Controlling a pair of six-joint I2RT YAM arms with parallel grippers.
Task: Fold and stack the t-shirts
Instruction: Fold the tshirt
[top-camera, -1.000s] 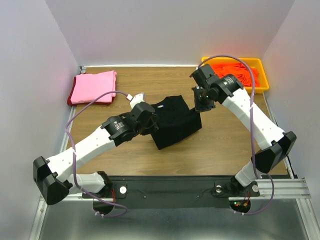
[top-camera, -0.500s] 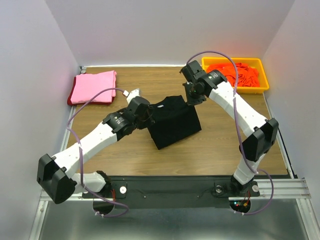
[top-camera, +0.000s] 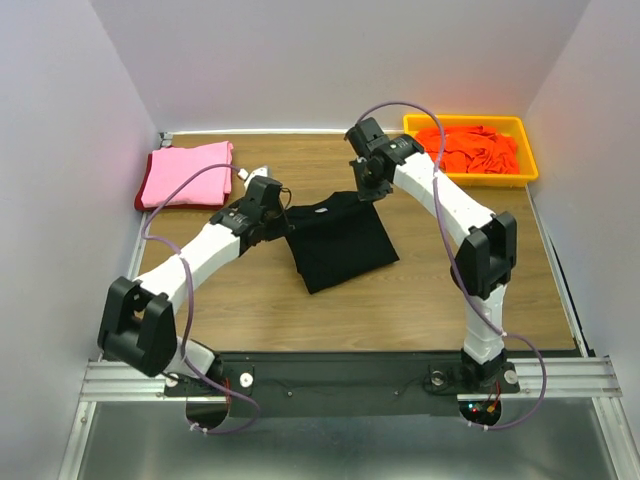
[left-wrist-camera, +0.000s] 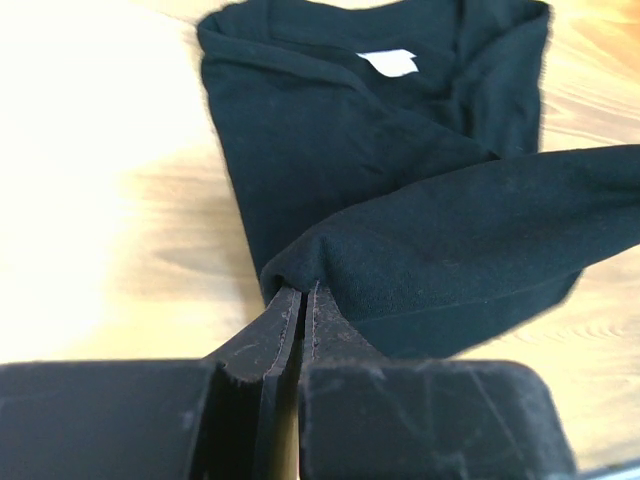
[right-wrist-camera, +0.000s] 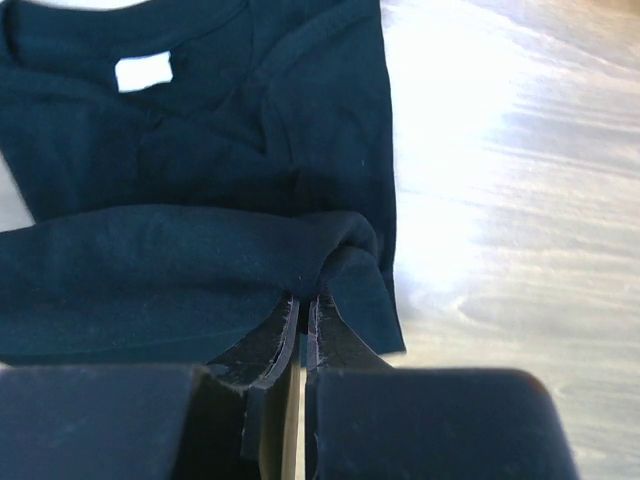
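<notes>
At the upper left of the top view, a folded pink t-shirt (top-camera: 188, 172) lies on the wooden counter (top-camera: 430, 290). A dark red t-shirt (top-camera: 139, 200) shows as a thin edge under it.

Right of that, the left end effector (top-camera: 281, 212) reaches the left end of the black t-shirt (top-camera: 340, 245). In its wrist view, the fingers are pressed together on a rolled fold of black cloth at lower centre. From there the fold stretches off to the right edge of the frame.

The black t-shirt sits in the middle of the counter, partly folded. Its upper edge is drawn between the two end effectors. A small white label (left-wrist-camera: 388, 63) sits inside the collar, at the top of the left wrist view and the upper left of the right wrist view. Any print on it cannot be read.

The right end effector (top-camera: 363, 193) is at the shirt's upper right corner. Its wrist view shows the fingers clamped on a bunched fold of the same cloth.

At the upper right, a yellow tray (top-camera: 521, 124) holds crumpled orange t-shirts (top-camera: 475, 148).
</notes>
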